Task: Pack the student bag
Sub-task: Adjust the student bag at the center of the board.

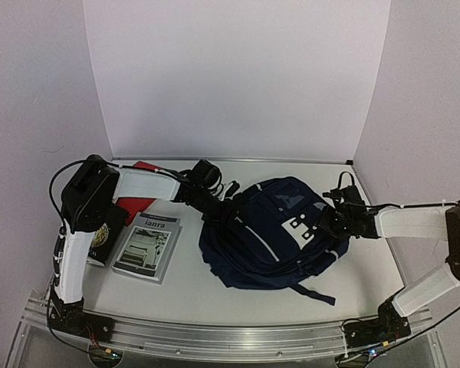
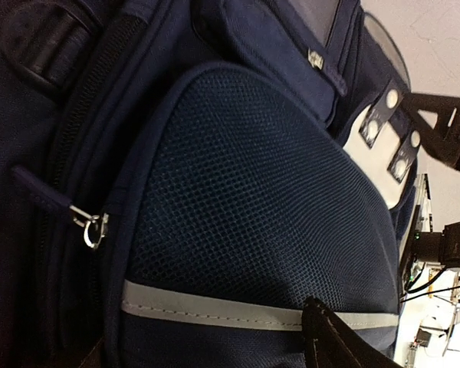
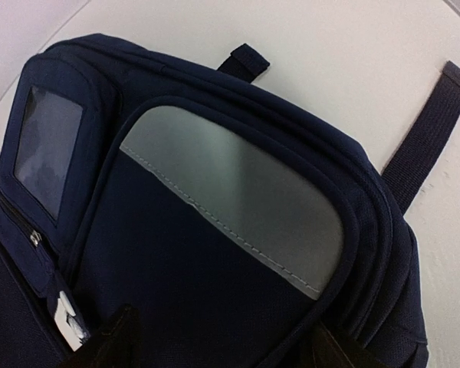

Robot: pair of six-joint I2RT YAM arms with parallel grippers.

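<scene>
Navy fabric with thin pale stripes marks the student bag [image 1: 272, 230], which is seen from above lying flat on the table [image 1: 368, 272], right of centre in the frame. The left gripper [image 1: 215, 203] is set against the bag's upper left edge and the right gripper [image 1: 327, 218] against its right edge. At the left of the frame three books are laid outside the bag: a red book [image 1: 136, 201] partly covered by the left arm, a dark book [image 1: 103, 239] with a round emblem, and a grey-covered booklet [image 1: 147, 245]. In the left wrist view the frame is filled by a mesh front pocket [image 2: 245, 207], crossed low down by a grey stripe [image 2: 199, 307], with a metal zip pull [image 2: 92, 226] at the left on a zip that appears drawn shut. Only one dark fingertip [image 2: 330, 337] is clearly shown at the bottom edge, so it cannot be told whether these jaws are apart or closed. In the right wrist view a grey panel [image 3: 238, 199] and a clear window pocket [image 3: 46, 146] are shown, and a dark strap [image 3: 425, 130] lies on the table at upper right. Here the jaws are held wide apart at the lower corners, with bag fabric between them and nothing clamped. Packing is judged barely begun: no opening is visible, and every book is yet to be put in.
</scene>
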